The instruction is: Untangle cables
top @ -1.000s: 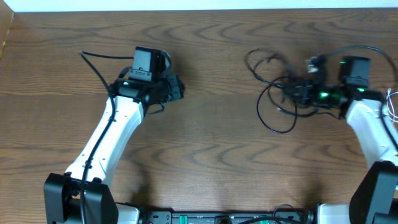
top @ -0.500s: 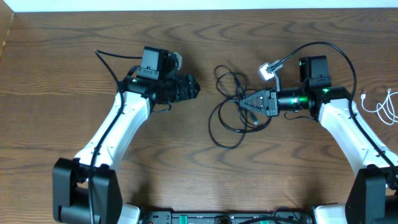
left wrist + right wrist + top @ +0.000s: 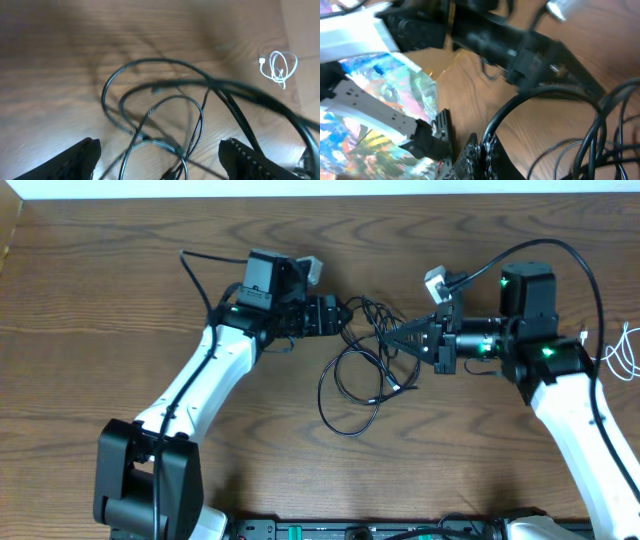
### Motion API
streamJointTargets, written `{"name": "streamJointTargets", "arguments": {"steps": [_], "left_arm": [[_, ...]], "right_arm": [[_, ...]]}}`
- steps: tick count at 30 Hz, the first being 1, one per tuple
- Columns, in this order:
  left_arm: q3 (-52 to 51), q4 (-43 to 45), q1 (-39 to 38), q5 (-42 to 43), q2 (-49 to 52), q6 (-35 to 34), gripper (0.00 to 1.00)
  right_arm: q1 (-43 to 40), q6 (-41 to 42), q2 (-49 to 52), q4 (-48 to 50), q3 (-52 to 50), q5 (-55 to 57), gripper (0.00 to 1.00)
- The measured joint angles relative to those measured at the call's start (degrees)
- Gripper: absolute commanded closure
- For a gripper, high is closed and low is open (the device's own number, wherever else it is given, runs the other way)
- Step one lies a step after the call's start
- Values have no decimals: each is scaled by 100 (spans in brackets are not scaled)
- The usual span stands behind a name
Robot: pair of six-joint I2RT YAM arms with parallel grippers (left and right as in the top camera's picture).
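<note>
A tangle of thin black cables hangs in loops above the table's middle, between my two grippers. My right gripper is shut on one black cable strand, pinched between its fingertips. My left gripper is open just left of the tangle. In the left wrist view its fingers stand wide apart with black loops hanging between and beyond them, none held. The white cable lies coiled apart at the table's right edge, and it also shows in the left wrist view.
Thicker black wires run along the left arm and arch over the right arm. The left arm's gripper body fills the top of the right wrist view. The table's back edge runs along the top.
My right gripper has brought the black tangle left from the right side to the middle. My left arm has swung right, up to the tangle.
</note>
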Motion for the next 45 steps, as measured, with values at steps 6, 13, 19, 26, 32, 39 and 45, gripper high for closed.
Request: {"name": "streamJointTargets", "arguments": {"steps": [6, 13, 19, 26, 32, 39, 45], "left_arm": [[0, 129, -249, 15, 0, 501, 20], [0, 138, -378, 15, 0, 1202, 20], [0, 221, -402, -177, 0, 1515, 21], [0, 254, -402, -415, 2, 1585, 92], [0, -210, -345, -485, 2, 1631, 93], [0, -979, 79, -509, 2, 1670, 93], [0, -1318, 358, -516, -39, 1670, 93]], "right_arm": [[138, 195, -304, 28, 9, -17, 99], [138, 579, -422, 673, 13, -516, 99], [138, 1362, -431, 1790, 28, -1252, 99], [131, 2140, -446, 2463, 39, -1563, 99], [-83, 2315, -457, 1670, 61, -518, 99], [-579, 2214, -461, -175, 83, 2800, 99], [-1202, 2004, -415, -763, 83, 5069, 99]]}}
